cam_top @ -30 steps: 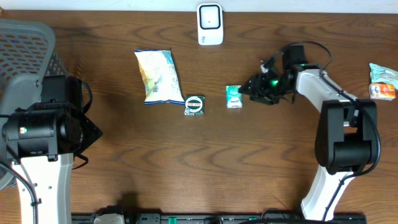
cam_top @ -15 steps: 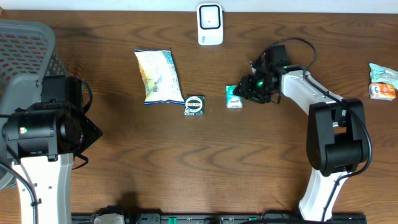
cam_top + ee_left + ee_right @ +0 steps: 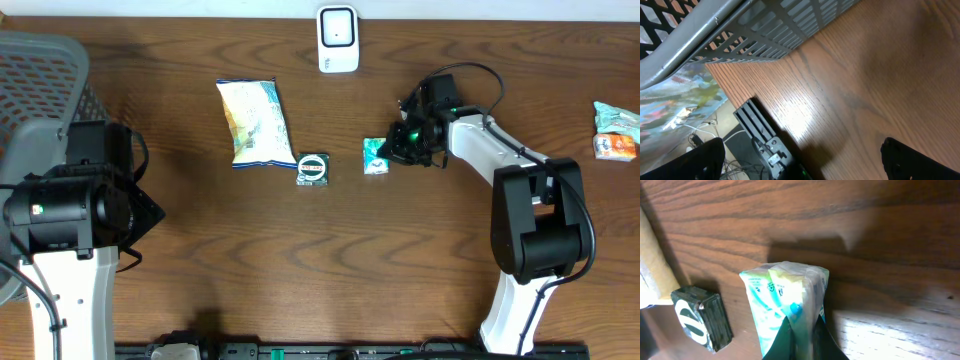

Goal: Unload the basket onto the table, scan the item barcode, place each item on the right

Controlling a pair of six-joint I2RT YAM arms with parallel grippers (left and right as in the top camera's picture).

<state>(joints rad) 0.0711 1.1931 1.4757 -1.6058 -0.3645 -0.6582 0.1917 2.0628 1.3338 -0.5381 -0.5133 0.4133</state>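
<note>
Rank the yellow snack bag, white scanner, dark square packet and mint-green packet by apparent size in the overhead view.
1. yellow snack bag
2. white scanner
3. dark square packet and mint-green packet: too alike to rank.

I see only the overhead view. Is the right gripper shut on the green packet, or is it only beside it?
Observer: Shut on it. The right wrist view shows the right gripper pinching one end of the packet between both fingers.
Operator: Does that view show a barcode?
Observer: No; the face toward it has only green and blue print.
Operator: And the left gripper? My view hides it.
Observer: The left wrist view shows the left gripper open, nothing between its fingers, over bare table beside the basket.
</note>
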